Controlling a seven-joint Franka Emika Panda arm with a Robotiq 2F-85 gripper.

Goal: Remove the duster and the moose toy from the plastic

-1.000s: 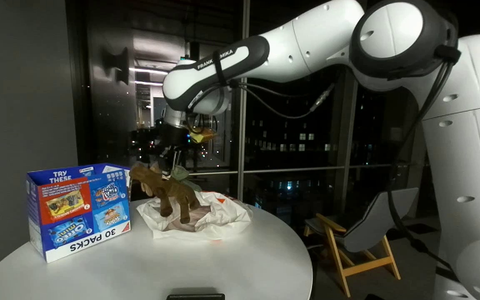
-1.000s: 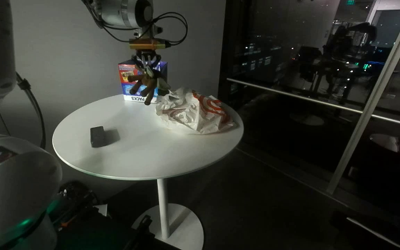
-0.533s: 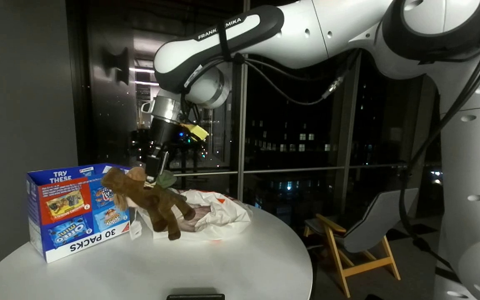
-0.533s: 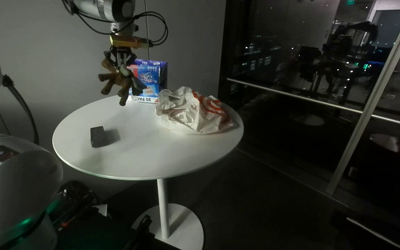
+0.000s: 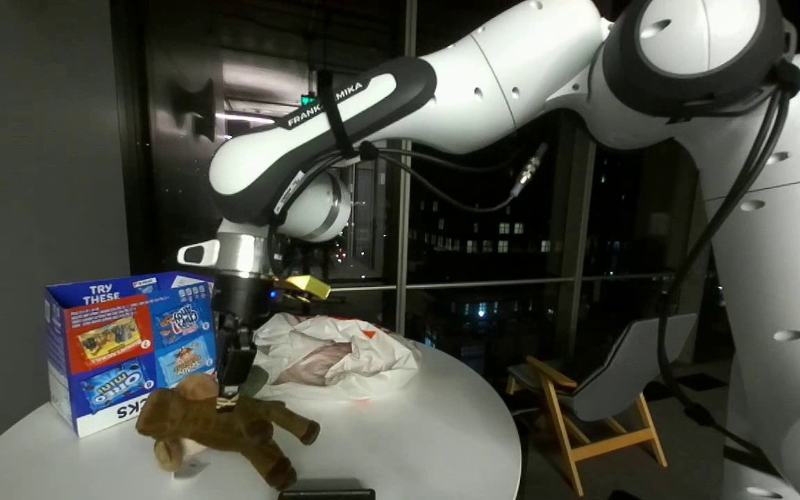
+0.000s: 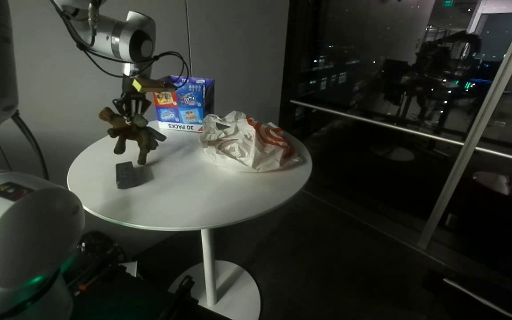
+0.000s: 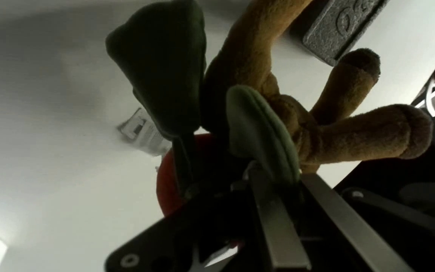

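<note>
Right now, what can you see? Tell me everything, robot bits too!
table: one, white, centre
moose toy: one, brown and green, over the table
plastic bag: one, white and red, on the table
snack box: one, mostly blue, on the table
duster, I think: one, dark grey, on the table
chair: one, grey and wood, on the floor
windows: several, dark, past the table
wall: one, grey, behind the snack box
clutter: too dark to count, on the floor
robot arm: one, white and black, over the table
gripper: one, black, shut on the moose toy
</note>
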